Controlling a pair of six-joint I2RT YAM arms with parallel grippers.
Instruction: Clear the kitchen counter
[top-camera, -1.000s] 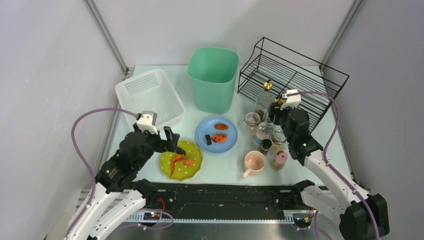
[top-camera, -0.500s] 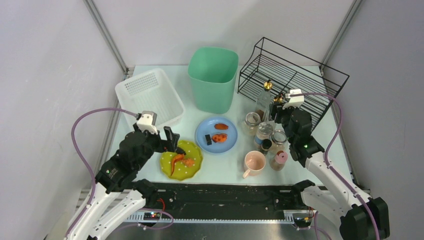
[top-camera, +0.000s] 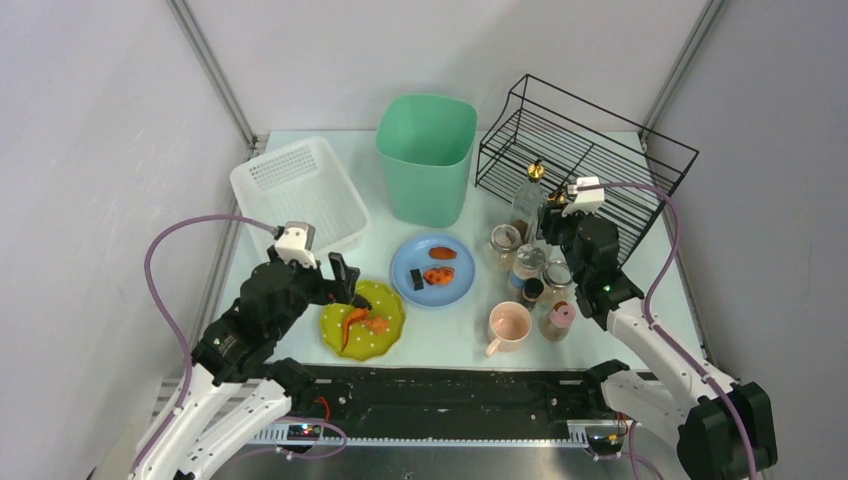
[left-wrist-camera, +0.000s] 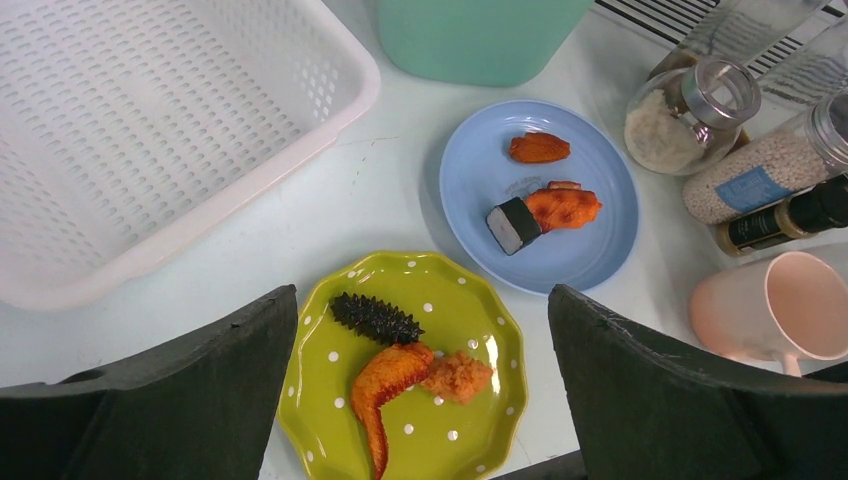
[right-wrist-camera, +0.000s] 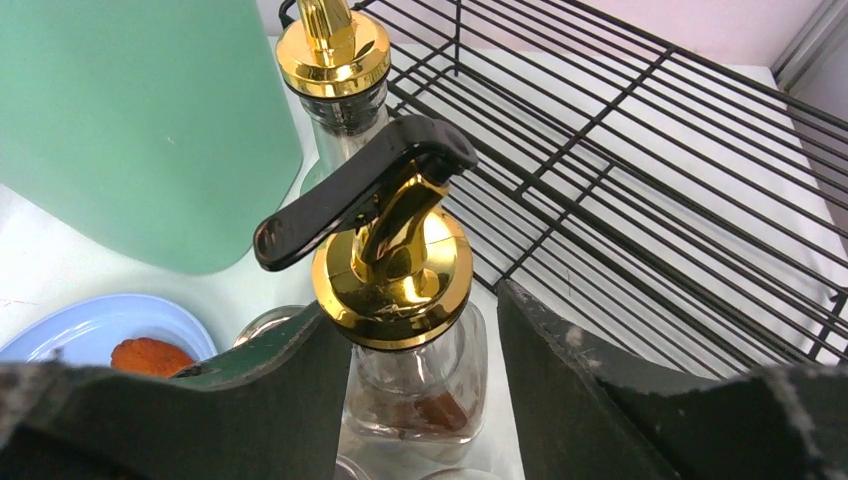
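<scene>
We are narrowing our right claw (right-wrist-camera: 412, 305) around the gold-capped bottle (right-wrist-camera: 390, 265), not gripping yet, to clear it next; our left claw (left-wrist-camera: 420, 295) is wide open, empty.

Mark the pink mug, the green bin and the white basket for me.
pink mug (top-camera: 510, 323), top external view, on its bare inside bottom.
green bin (top-camera: 425, 190), top external view, on its front outer wall.
white basket (top-camera: 300, 195), top external view, on its perforated floor.
</scene>
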